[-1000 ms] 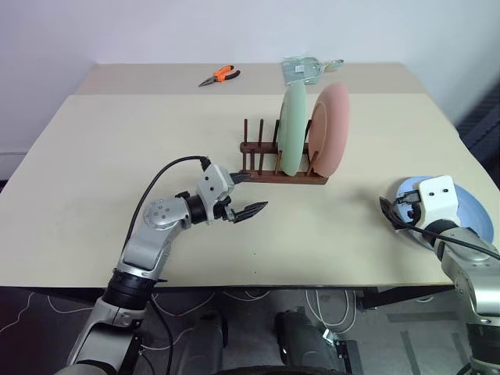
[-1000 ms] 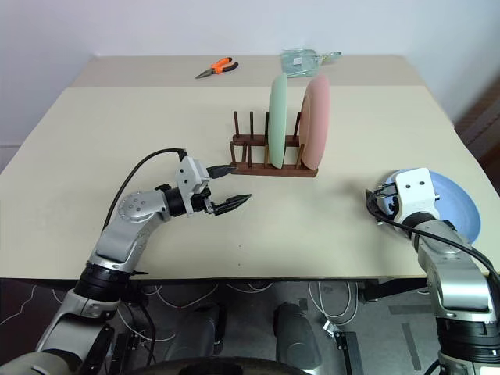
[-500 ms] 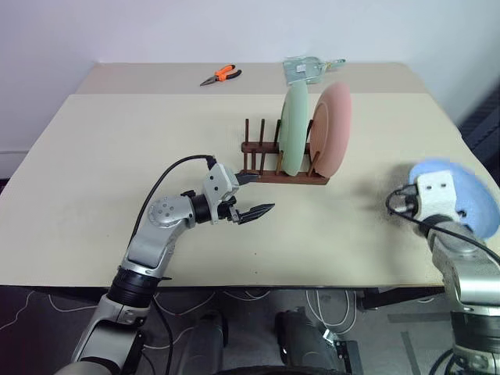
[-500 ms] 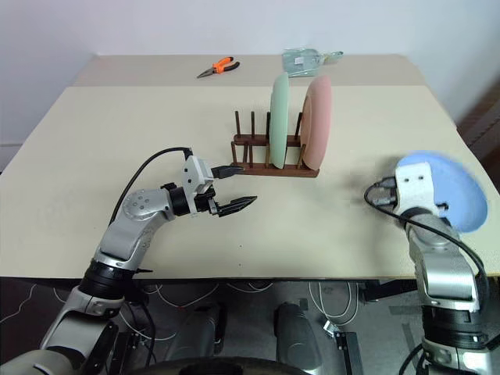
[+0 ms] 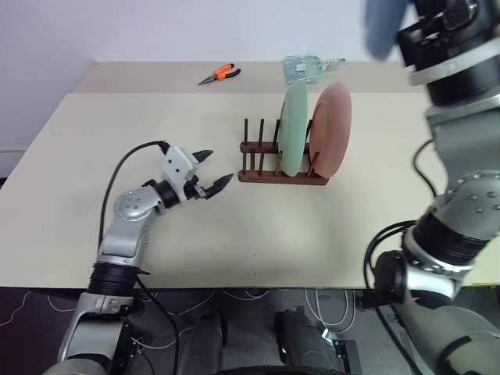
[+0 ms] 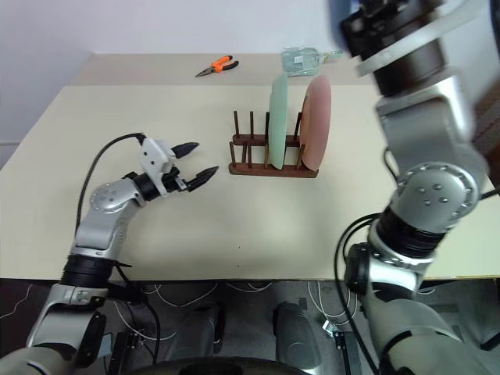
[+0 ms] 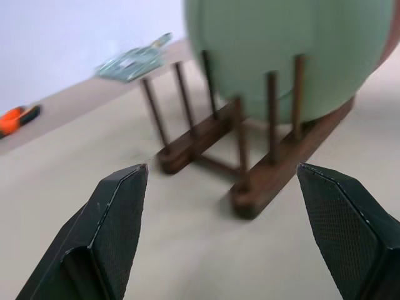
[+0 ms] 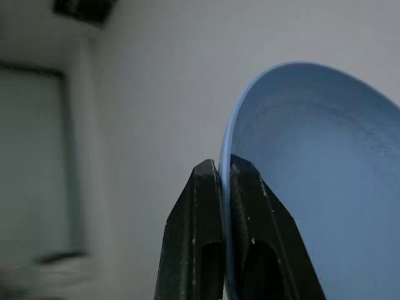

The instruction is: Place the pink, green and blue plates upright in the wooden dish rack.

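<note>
The wooden dish rack [image 5: 266,177] stands mid-table with the green plate [image 5: 294,129] and the pink plate [image 5: 331,129] upright between its pegs. To the green plate's left, some peg slots hold nothing. My right gripper [image 8: 224,170] is raised high above the table's right side, shut on the rim of the blue plate [image 8: 312,181]. That plate shows as a blur at the top of the left eye view [image 5: 383,27]. My left gripper [image 5: 213,167] hovers open and level just left of the rack, holding nothing, its fingers [image 7: 119,212] pointing at the rack [image 7: 262,181].
Orange-handled pliers [image 5: 219,75] and a clear plastic packet [image 5: 307,69] lie at the far edge of the beige table [image 5: 117,133]. My raised right arm [image 5: 461,125] stands tall over the table's right side.
My right gripper closed on the blue plate lying at the table's right and swung it up high and leftward. The left gripper, still open, drew back to the left of the rack.
</note>
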